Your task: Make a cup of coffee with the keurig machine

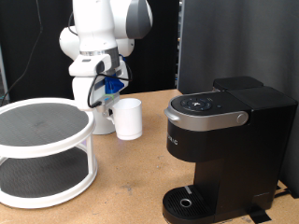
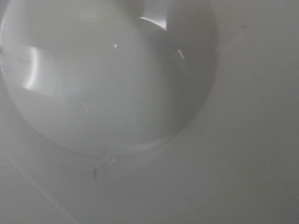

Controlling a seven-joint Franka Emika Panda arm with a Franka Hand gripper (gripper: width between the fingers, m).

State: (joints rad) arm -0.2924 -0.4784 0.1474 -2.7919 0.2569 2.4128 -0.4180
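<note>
We're sitting with the tool [image 1: 110,101] raised, closed on the plain white cylindrical ceramic mug [image 1: 128,119]. Mug is held upright above the wooden counter [image 1: 121,177], long axis vertical, mouth up, handle at left, well apart from the boxy matte black keurig machine [image 1: 224,140]. Risk: off-centre grip tipping it.

Wrist view fully blurred: only a pale round shape, identity unclear. Gripper fingers not discernible behind the plain white cylindrical ceramic mug [image 1: 128,119]. Boxy matte black coffee maker [image 1: 224,149] cut off at frame bottom. White 2-tier round rack [image 1: 42,149] clipped at left edge.
</note>
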